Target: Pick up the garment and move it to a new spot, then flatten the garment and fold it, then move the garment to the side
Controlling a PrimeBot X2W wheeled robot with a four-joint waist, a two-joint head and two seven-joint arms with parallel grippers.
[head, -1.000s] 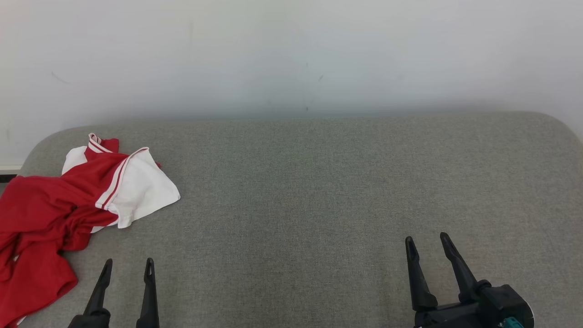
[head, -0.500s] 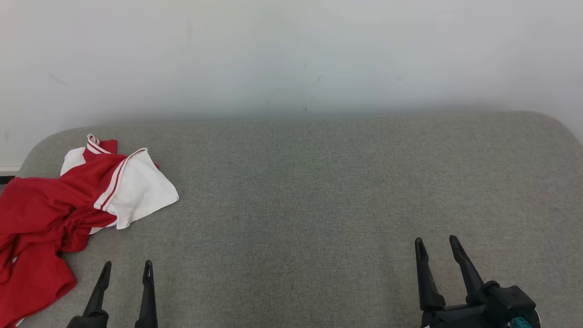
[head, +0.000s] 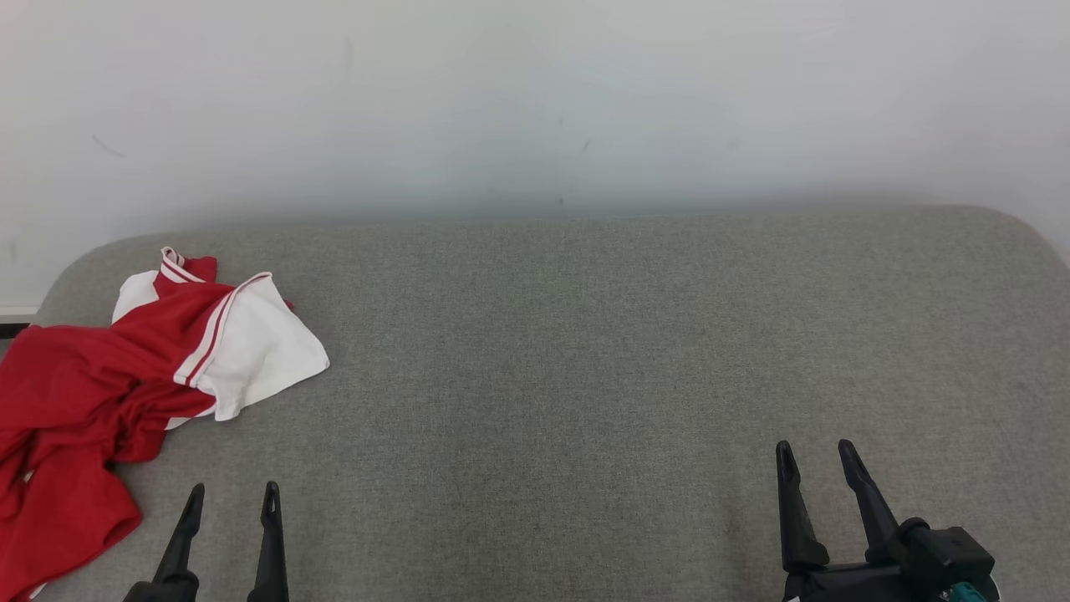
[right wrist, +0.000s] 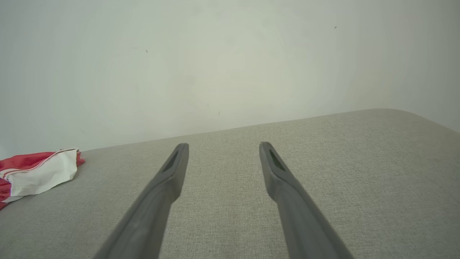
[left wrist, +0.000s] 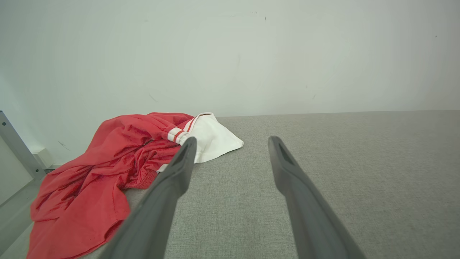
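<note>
On the left end of the grey cushion (head: 543, 376) the crumpled red-and-white garment (head: 125, 368) is heaped. Both the left gripper (head: 234, 489) and the right gripper (head: 815, 447) are spread wide, empty. A raised red fold should be pinched firmly, clear of the cushion.

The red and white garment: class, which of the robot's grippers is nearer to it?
Left. The left gripper is close beside the garment, not touching it; the right gripper is far off across the grey cushion.
</note>
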